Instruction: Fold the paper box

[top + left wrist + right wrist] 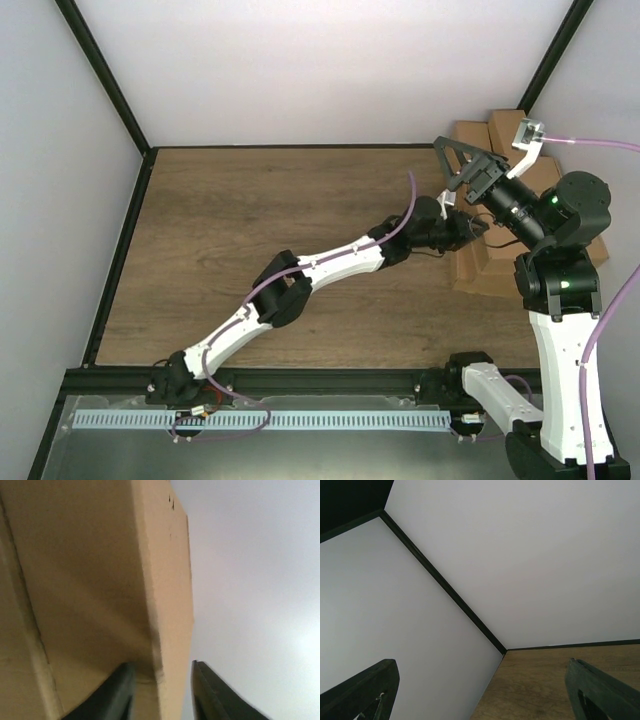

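step: late in the fold, by my read. No wall is gripped and the box already looks like a closed carton
box location: paper box sits at the far right of the table, partly hidden by the right arm. More brown cardboard lies behind it, and I can't tell the pieces apart
left gripper: reached across to the box, fingers apart and opening beside an upright cardboard wall. It isn't clamped on that wall's edge
right gripper: raised above the box, jaws spread wide with nothing between them. Its wrist view shows only the wall and table
next move: probably back the left gripper away from the folded box. The right gripper doesn't need to come down and pin the base
risk: the thin edge may slip out of the pinch
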### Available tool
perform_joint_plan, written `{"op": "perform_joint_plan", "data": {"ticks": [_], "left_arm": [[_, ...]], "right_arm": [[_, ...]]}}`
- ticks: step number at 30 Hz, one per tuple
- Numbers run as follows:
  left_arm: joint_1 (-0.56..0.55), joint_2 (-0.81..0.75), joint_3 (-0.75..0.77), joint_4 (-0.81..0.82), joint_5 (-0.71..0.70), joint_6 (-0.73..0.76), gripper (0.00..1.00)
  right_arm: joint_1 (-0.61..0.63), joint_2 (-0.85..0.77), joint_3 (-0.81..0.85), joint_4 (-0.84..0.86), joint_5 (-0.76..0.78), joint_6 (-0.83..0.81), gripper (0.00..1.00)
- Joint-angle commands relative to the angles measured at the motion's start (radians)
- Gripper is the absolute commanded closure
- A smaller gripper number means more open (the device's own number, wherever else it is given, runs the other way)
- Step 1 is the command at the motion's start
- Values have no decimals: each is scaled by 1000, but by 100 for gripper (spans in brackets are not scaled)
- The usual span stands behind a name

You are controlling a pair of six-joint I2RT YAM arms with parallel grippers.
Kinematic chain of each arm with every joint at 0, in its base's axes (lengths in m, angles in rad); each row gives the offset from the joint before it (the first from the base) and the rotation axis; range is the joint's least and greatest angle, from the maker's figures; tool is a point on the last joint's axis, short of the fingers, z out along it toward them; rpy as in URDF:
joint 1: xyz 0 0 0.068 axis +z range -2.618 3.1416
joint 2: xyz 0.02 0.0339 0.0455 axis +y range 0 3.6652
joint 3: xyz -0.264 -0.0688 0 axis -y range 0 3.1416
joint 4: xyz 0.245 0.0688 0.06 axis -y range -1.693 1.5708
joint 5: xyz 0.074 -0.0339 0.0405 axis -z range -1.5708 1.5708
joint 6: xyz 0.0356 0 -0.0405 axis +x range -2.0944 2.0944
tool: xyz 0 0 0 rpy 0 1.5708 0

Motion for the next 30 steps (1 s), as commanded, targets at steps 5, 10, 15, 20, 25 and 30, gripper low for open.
{"op": "perform_joint_plan", "data": {"ticks": [5, 10, 15, 20, 25, 30], "left_arm": [[1, -303, -281, -222, -169, 264, 42], [35, -604, -588, -351, -369, 431, 6], [120, -977, -984, -374, -544, 540, 0], [234, -1364, -1335, -344, -674, 787, 0], [252, -1711, -1642, -229, -882, 1074, 0], [324, -1901, -1804, -173, -1008, 1088, 0]], "right_arm": [[9, -16, -33, 16, -16, -30, 5], [9, -27, -114, 55, -22, -59, 3], [9, -32, -252, 104, -20, -80, 0], [9, -5, -516, 275, -37, -29, 0], [57, 109, -648, 394, 92, -21, 0], [210, 262, -647, 470, 294, -251, 0]]}}
